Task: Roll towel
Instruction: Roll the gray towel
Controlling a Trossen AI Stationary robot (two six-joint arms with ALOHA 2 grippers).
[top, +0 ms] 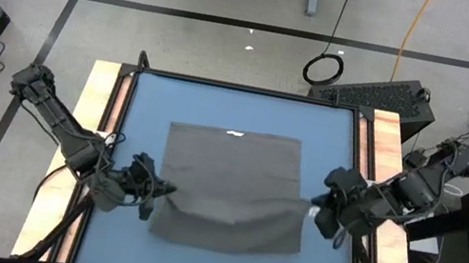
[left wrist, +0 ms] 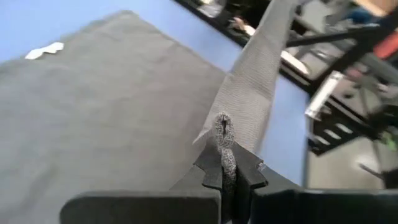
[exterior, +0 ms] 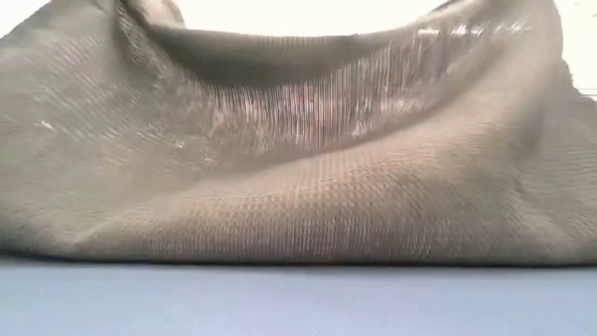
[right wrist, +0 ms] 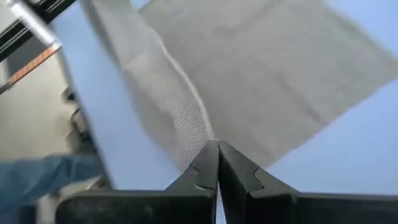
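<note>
The grey-brown towel [top: 232, 175] lies on the blue tabletop [top: 147, 106], its white tag [top: 236, 134] at the far edge. Its near part is raised and doubled over. In the low view the towel [exterior: 298, 196] fills the picture, its fold resting on the table and its upper edge sagging in the middle. My left gripper [top: 162, 190] is shut on the raised edge's left end. My right gripper [top: 309, 212] is shut on its right end. My left gripper pinches a bunched bit of the towel's raised edge [left wrist: 224, 132] between its two fingertips, coming level from the table's left. From there the edge [left wrist: 258, 68] runs off the table toward the other gripper. My right gripper pinches the raised edge's right end [right wrist: 198, 138] between its two shut fingertips, coming down at a slant from the table's right. The cloth is lifted at the hold and runs away from it as a raised band [right wrist: 143, 56]; the rest lies flat on the table.
Wooden rails [top: 105, 99] run along the table's left and right sides. A black box [top: 386, 95] and a cable coil [top: 323, 68] lie on the floor beyond the far edge. Bare blue table shows around the towel on all sides.
</note>
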